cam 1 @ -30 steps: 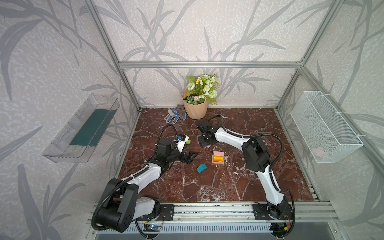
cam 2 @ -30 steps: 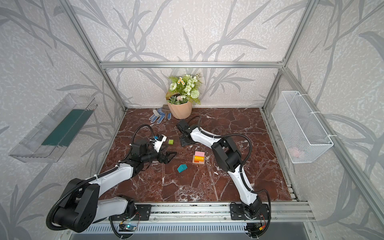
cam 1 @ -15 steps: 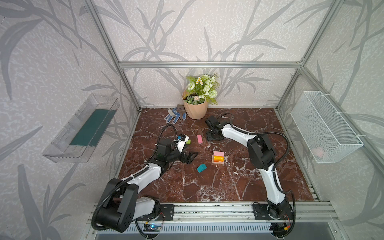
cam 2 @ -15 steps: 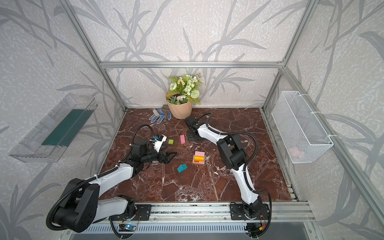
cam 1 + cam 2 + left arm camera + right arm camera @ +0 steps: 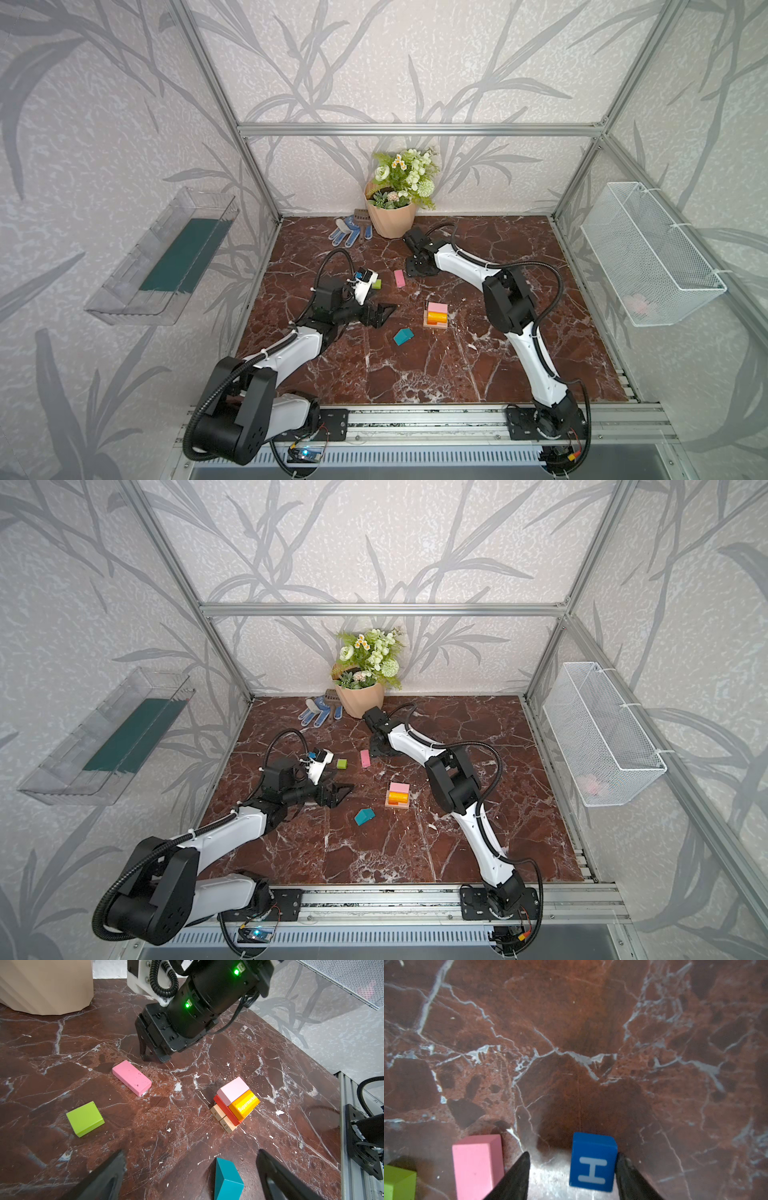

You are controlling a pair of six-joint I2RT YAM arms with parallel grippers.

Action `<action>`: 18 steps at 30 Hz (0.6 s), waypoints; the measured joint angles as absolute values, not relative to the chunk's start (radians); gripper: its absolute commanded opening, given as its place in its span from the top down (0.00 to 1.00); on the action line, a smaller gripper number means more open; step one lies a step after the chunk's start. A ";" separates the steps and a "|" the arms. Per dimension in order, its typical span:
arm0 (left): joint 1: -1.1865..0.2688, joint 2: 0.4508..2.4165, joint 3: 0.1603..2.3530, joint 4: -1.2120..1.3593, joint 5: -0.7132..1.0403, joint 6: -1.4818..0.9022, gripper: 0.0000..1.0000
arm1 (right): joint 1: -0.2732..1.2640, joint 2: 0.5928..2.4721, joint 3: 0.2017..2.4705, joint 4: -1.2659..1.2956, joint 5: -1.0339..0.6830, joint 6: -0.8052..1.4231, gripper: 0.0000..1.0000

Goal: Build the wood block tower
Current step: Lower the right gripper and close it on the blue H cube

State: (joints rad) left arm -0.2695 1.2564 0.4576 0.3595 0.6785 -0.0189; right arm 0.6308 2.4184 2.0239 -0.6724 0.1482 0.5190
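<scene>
Red-brown marble bench (image 5: 415, 374) in a top view carries the tower (image 5: 436, 314) at mid-frame, teal house piece (image 5: 403, 336) lower left of it; left wrist view: left fingers (image 5: 104, 1180) spread wide, empty; right wrist view: right fingers (image 5: 517, 1178) apart around the blue H cube (image 5: 592, 1161), one touching it.

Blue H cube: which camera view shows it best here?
The right wrist view: the blue H cube sits large between the fingers of the right gripper, its letter readable, with a gap to one finger. In both top views and the left wrist view the gripper's body hides it.
</scene>
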 measured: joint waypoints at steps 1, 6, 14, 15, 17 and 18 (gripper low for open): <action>-0.270 1.256 0.458 0.360 0.678 -0.019 0.01 | 0.631 2.426 2.031 -0.679 0.148 0.518 0.42; -0.270 1.256 0.458 0.360 0.678 -0.019 0.01 | 0.631 2.431 2.034 -0.687 0.151 0.509 0.48; -0.270 1.256 0.458 0.359 0.678 -0.019 0.01 | 0.631 2.435 2.041 -0.699 0.161 0.506 0.69; -0.270 1.256 0.458 0.360 0.678 -0.019 0.01 | 0.631 2.435 2.041 -0.700 0.162 0.506 0.71; -0.270 1.256 0.458 0.359 0.678 -0.019 0.01 | 0.631 2.435 2.041 -0.700 0.167 0.509 0.74; -0.270 1.256 0.458 0.359 0.679 -0.019 0.01 | 0.631 2.435 2.040 -0.700 0.168 0.508 0.76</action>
State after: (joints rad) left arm -0.2695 1.2564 0.4576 0.3592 0.6788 -0.0189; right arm 0.6312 2.4351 2.0399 -0.7002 0.1684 0.5083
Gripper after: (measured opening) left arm 0.992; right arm 0.326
